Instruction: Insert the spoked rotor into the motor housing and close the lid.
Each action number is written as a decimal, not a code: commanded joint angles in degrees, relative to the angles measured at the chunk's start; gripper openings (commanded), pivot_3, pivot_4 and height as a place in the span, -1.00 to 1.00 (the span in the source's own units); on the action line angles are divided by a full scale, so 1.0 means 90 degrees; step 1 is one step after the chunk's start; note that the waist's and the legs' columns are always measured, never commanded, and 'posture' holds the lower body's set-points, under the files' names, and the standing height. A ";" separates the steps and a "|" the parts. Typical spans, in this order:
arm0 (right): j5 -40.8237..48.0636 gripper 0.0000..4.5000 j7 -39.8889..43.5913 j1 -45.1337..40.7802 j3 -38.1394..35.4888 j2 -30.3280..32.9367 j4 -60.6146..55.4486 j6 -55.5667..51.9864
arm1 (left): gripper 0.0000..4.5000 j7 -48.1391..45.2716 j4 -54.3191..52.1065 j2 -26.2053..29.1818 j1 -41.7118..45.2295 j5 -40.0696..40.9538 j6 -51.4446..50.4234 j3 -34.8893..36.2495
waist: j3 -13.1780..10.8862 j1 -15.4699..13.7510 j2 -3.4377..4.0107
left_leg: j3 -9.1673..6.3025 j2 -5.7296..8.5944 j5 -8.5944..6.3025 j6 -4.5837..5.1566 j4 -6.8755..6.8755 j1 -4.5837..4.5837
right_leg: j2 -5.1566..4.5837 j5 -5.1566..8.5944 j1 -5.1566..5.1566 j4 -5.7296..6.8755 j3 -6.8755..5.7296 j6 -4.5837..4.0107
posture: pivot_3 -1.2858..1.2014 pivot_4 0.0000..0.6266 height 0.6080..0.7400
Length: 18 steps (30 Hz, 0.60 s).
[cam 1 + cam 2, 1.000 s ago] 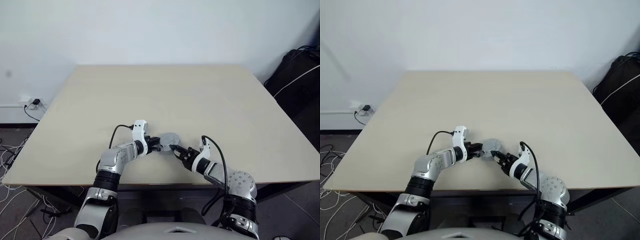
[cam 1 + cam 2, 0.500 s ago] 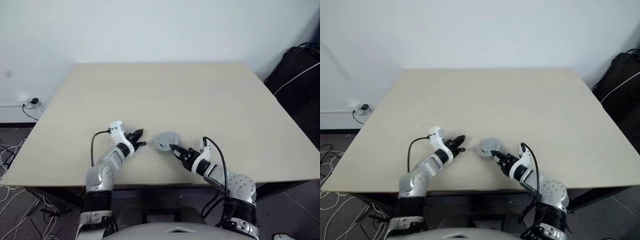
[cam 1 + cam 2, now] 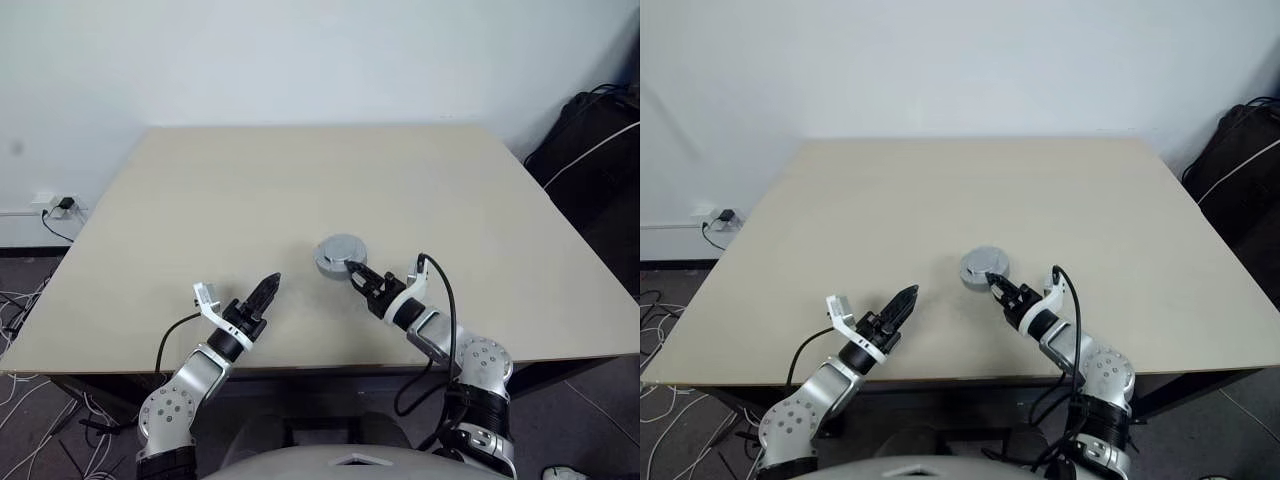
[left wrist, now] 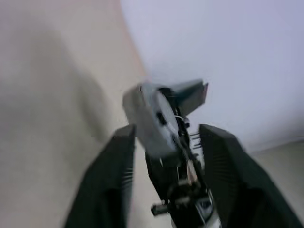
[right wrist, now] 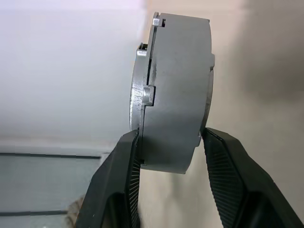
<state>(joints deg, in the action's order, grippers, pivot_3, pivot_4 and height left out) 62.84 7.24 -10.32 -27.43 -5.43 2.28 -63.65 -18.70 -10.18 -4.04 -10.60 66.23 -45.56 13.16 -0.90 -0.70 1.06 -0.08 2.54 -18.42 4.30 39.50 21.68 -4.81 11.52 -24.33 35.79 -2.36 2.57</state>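
Since a second ago: left gripper [image 3: 268,288] has let go of the assembly and pulled back toward the table's near edge, well apart from it; right gripper [image 3: 352,271] has lifted a little with the part between its fingers.
Motor housing [image 3: 338,256]: one, grey and round, held by the right gripper a little above the front half of the table [image 3: 300,180]. From my seat I see it closed up as a single drum.
Lid [image 5: 142,85]: one, seated on the housing; in the right wrist view the seam between the two runs along the drum's side, with small tabs lining up.
Spoked rotor: I cannot see it; presumably inside, but I can't tell.
Left gripper state: fingers parted, nothing between them. Its wrist view looks between the two black fingers [image 4: 114,175] toward the drum and the right gripper beyond.
Right gripper state: two fingers [image 5: 223,175] clamped on the drum's flat faces, lid side and base side, at its near rim.
Count at the table: one assembled unit, two grippers, no loose parts that I can make out.
Off the table: black bag [image 3: 590,150] by the wall at right; wall socket [image 3: 60,205] with cables at left.
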 commanded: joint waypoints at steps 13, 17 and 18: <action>0.1392 -0.26 0.0002 -0.0146 0.0671 0.0115 -0.0728 -0.0667 | 1.00 0.0152 0.0395 -0.0909 -0.0172 0.1550 0.0499 -0.0859 | 0.0001 0.0016 0.0000 | 0.0010 -0.0013 0.0020 -0.0027 0.0004 -0.0007 | 0.0029 0.0000 0.0004 0.0005 0.0020 -0.0002 | 0.03 -1.00 1.00; 0.1711 -0.26 -0.0189 0.0048 0.0868 0.0202 -0.0876 -0.0904 | 1.00 0.0215 0.0512 -0.0849 -0.0138 0.1790 0.0497 -0.0966 | 0.0001 0.0023 0.0000 | 0.0012 -0.0013 0.0017 -0.0020 0.0004 -0.0007 | 0.0030 0.0000 0.0004 0.0004 0.0020 -0.0001 | 0.03 -1.00 1.00; 0.1821 -0.26 -0.0231 0.0098 0.0924 0.0229 -0.0915 -0.0969 | 1.00 0.0222 0.0533 -0.0834 -0.0133 0.1834 0.0498 -0.0993 | 0.0001 0.0022 0.0000 | 0.0013 -0.0013 0.0016 -0.0018 0.0004 -0.0008 | 0.0031 0.0000 0.0004 0.0005 0.0020 -0.0001 | 0.03 -1.00 1.00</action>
<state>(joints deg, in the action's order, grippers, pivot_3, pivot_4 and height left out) 74.76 4.80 -9.07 -20.19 -3.51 -2.67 -71.62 -16.54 -4.79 -3.80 -10.97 80.66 -41.56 5.42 -0.89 -0.50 1.06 0.04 2.42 -18.31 4.19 39.54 21.60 -4.53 11.51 -24.27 35.84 -2.18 2.56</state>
